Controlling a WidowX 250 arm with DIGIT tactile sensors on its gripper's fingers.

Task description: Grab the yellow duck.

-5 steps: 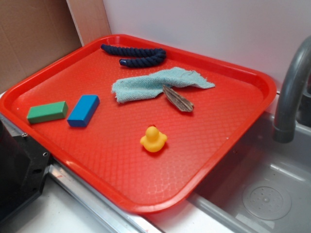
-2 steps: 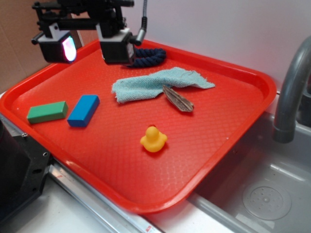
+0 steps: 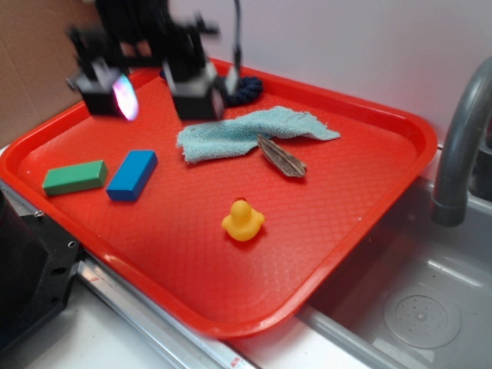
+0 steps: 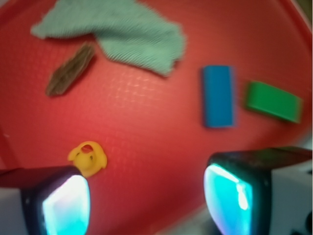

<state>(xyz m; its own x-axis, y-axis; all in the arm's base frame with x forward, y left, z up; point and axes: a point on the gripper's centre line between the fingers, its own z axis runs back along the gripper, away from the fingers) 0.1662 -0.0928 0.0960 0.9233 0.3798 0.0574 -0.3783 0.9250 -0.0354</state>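
Red plastic tray [image 3: 384, 223] fills most of my view, set beside a steel sink [image 3: 419, 307] with a grey tap [image 3: 460, 154], a pale wall behind. I have the hand [image 3: 154, 92] up over the tray's far left corner, blurred in the exterior view, its two fingers spread wide with nothing between them; the wrist view shows the same open gap.

My target, the yellow duck [image 3: 243, 220], sits upright near the tray's middle, closer to the front edge, well apart from the hand and clear of the teal cloth [image 3: 246, 132], the brown wood scrap [image 3: 281, 157], the blue block [image 3: 132, 174] and the green block [image 3: 74, 177]. A dark blue rope [image 3: 246, 88] lies behind the hand.

I judge this to be the approach step. Next I'd need to carry the hand across to above the duck, line the fingers either side of its body, then descend.

I can read no writing or branding anywhere.
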